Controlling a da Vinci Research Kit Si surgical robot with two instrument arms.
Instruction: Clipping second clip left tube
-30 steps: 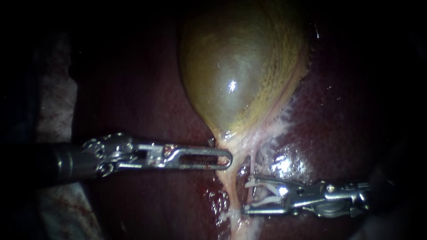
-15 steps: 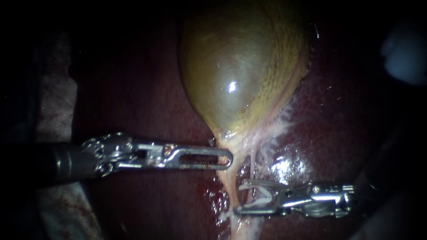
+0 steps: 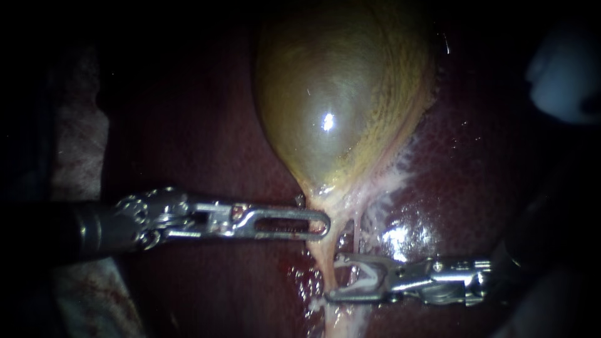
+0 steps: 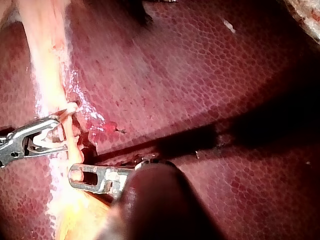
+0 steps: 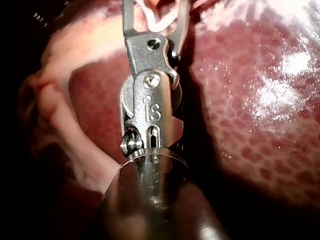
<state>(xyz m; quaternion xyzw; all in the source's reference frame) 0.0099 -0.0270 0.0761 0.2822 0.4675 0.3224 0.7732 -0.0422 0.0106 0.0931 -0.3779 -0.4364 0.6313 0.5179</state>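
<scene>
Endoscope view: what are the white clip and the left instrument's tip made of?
Clip: white, matte, V-shaped, with no glint; probably plastic. Left instrument: the slotted tip is bright silver with sharp highlights and looks like polished steel. Its shaft is dark, and I can't tell the material.

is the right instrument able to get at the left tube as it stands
Likely yes: the right instrument, holding a clip, has its jaws at the left tube, nothing between; the left instrument lies above, clear.
</scene>
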